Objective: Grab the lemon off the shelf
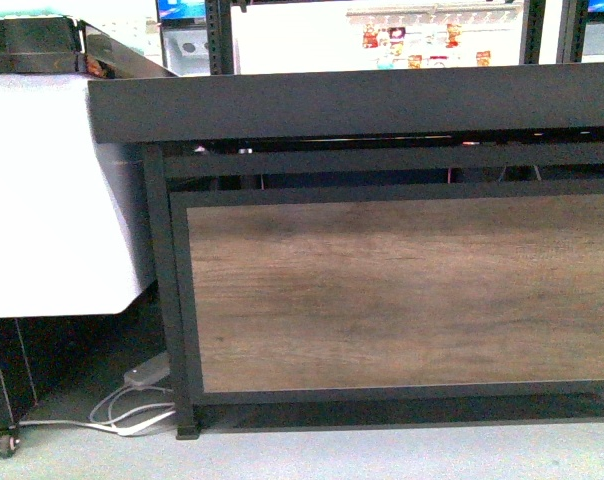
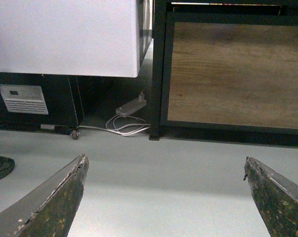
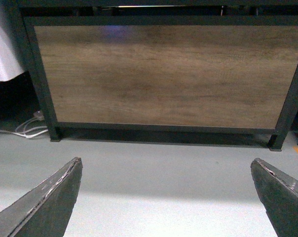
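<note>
The left end effector (image 2: 165,159) and the right end effector (image 3: 166,160) hang released above the floor (image 1: 382,455), and the lemon is out of sight past the shelf (image 1: 352,105) rim, which a blind lift may hit.

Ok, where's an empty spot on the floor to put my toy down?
The pale grey floor in front of the wood-grain front panel is bare, by the open left gripper and right gripper. It gets crowded at the black metal corner leg, where a white power strip and cables lie. The black tray's inside is hidden.
</note>
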`<state>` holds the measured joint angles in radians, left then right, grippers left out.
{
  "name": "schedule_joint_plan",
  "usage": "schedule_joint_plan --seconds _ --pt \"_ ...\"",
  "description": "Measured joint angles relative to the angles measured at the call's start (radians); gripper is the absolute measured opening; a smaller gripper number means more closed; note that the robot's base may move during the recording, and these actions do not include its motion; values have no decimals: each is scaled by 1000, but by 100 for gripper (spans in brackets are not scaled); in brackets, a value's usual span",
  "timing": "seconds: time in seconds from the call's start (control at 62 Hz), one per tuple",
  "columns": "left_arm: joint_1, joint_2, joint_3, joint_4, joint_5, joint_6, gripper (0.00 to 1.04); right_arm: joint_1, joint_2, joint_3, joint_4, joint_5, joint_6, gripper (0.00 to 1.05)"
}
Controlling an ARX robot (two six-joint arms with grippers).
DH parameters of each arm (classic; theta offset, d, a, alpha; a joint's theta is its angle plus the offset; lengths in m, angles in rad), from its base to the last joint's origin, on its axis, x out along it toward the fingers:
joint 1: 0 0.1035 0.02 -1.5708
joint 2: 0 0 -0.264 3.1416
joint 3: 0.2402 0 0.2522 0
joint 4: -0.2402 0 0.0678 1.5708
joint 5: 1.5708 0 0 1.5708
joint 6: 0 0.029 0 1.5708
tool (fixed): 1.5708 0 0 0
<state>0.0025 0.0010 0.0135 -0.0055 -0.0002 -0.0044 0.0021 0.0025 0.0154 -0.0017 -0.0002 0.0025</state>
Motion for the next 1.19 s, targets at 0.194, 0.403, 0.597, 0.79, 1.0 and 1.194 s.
schedule_joint_plan --seconds 0.194,0.403,0.597,0.79,1.0,1.194 --pt "0 0 0 0 0 0 97 0 0 0 0 0 0 102" --pt "0 0 0 0 0 0 97 0 0 0 0 0 0 102" --pt "0 0 0 0 1 0 97 0 0 0 0 0 0 102" --pt "0 0 0 0 0 0 97 0 0 0 0 0 0 102" --pt "0 0 0 0 0 0 97 0 0 0 0 0 0 102" --pt "0 0 0 0 -1 0 97 0 0 0 0 0 0 102"
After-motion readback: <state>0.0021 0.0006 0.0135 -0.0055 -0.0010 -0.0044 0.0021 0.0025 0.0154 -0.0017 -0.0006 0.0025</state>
